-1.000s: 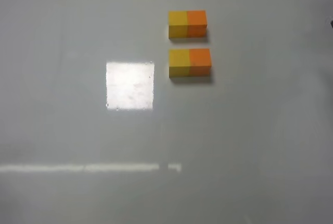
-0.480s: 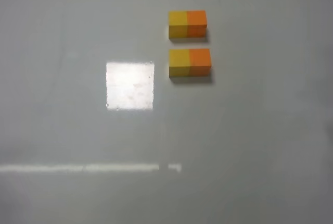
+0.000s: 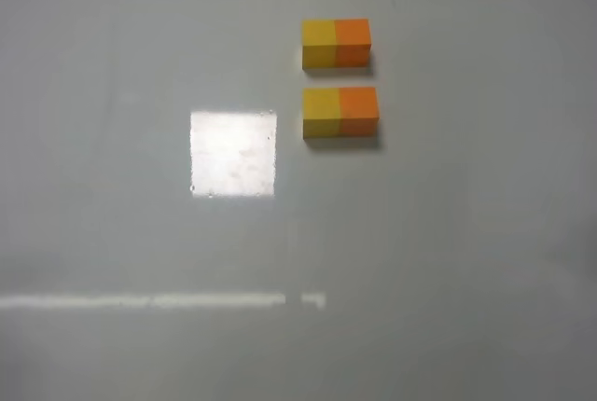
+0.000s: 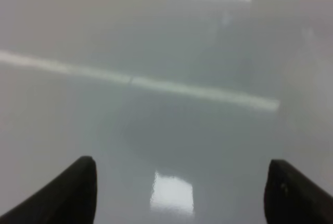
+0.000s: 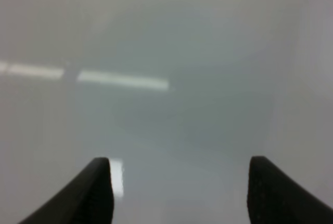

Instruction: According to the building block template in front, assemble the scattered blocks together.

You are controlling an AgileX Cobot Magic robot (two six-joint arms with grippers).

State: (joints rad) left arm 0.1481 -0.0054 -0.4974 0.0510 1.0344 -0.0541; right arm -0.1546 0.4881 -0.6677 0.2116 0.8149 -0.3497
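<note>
Two yellow-and-orange bars lie side by side in the exterior high view. The far bar point(image 3: 336, 43) looks like the building block template. In the near bar, a yellow cube point(image 3: 321, 113) and an orange cube point(image 3: 359, 111) sit pressed together, yellow on the left, matching the far one. Neither arm shows in that view. In the left wrist view my left gripper point(image 4: 180, 182) stands open over bare table, its dark fingertips point(image 4: 78, 182) wide apart. My right gripper point(image 5: 178, 179) is also open with nothing between its fingers. No blocks appear in either wrist view.
The grey glossy table point(image 3: 448, 261) carries a bright square light reflection point(image 3: 233, 153) left of the bars and a thin bright streak point(image 3: 149, 301) nearer the front.
A dark sliver at the right edge of the exterior view one second ago is gone. The bars have not moved.
</note>
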